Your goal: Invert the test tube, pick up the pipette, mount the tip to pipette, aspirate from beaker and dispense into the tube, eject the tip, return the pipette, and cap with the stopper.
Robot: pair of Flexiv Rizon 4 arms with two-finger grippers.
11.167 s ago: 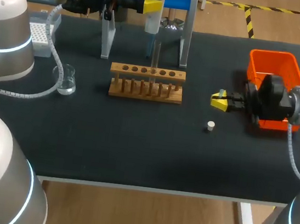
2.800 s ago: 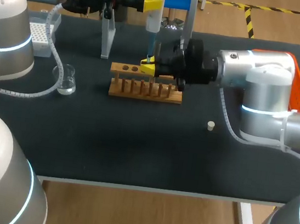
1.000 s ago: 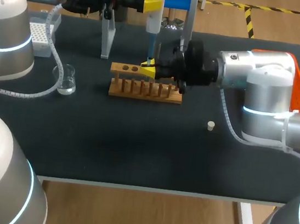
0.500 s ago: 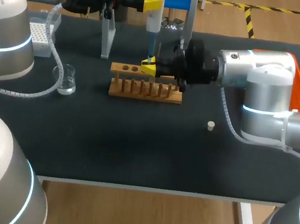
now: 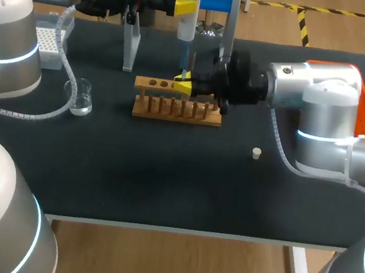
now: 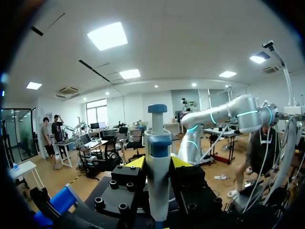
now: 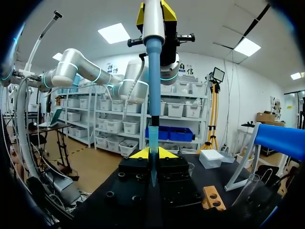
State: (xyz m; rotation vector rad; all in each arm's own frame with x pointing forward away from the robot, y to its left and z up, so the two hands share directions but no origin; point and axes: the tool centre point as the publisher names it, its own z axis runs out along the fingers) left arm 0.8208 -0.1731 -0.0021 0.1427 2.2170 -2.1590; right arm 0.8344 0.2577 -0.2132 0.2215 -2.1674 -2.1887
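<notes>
Yellow-tipped left pincer (image 5: pixel 185 5), upper centre, is clamped on the pipette (image 5: pixel 187 26). Its tip is held between the right pincer (image 5: pixel 183 83) fingers, closed on it. The right arm is extended horizontally leftward.

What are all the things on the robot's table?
pipette: one, white and blue, in the left gripper
pipette tip: one, blue, in the right gripper
test tube: one, clear, in the rack
rack: one, wooden, mid-table
beaker: one, clear, left of the rack
tip box: one, white, far left
stopper: one, white, right of the rack
bin: one, orange, far right
stand: one, grey and blue, behind the rack
left gripper: one, yellow-tipped, holding pipette
right gripper: one, yellow-tipped, holding pipette tip
</notes>
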